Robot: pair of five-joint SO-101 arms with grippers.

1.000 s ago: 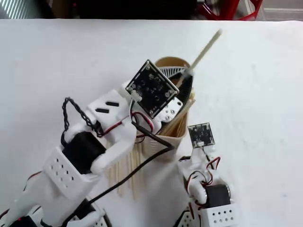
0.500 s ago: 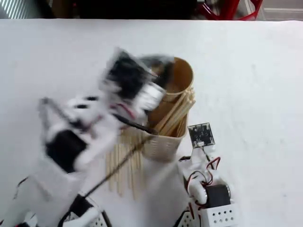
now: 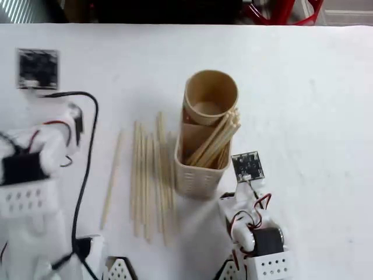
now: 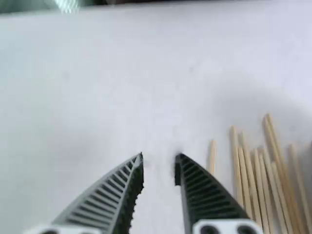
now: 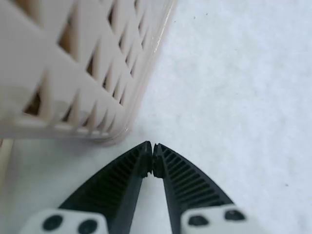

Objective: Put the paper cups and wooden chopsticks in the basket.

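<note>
1. Under everything you have the white counter (image 3: 309, 87), which carries the basket and both arms.
2. At the left edge, your left arm (image 3: 26, 175) stands well apart from the basket. The left jaws are released, with a gap between the tips and nothing in it, above bare counter.
3. On the near side, your right arm (image 3: 256, 233) sits just beside the basket's near right corner. The right jaws are clenched tip to tip on nothing.
4. Mid-counter, the basket (image 3: 195, 181) stands upright.
5. One paper cup (image 3: 210, 99) sits in the basket's far end, its mouth open toward the high camera.
6. A bunch of wooden chopsticks (image 3: 214, 140) leans inside the basket against its right side, with the tips over the rim beside the cup.
7. The loose chopsticks (image 3: 148, 175) lie flat on the counter just left of the basket, running near to far.
8. A single chopstick (image 3: 112, 175) lies farther left, apart from that pile.
</note>
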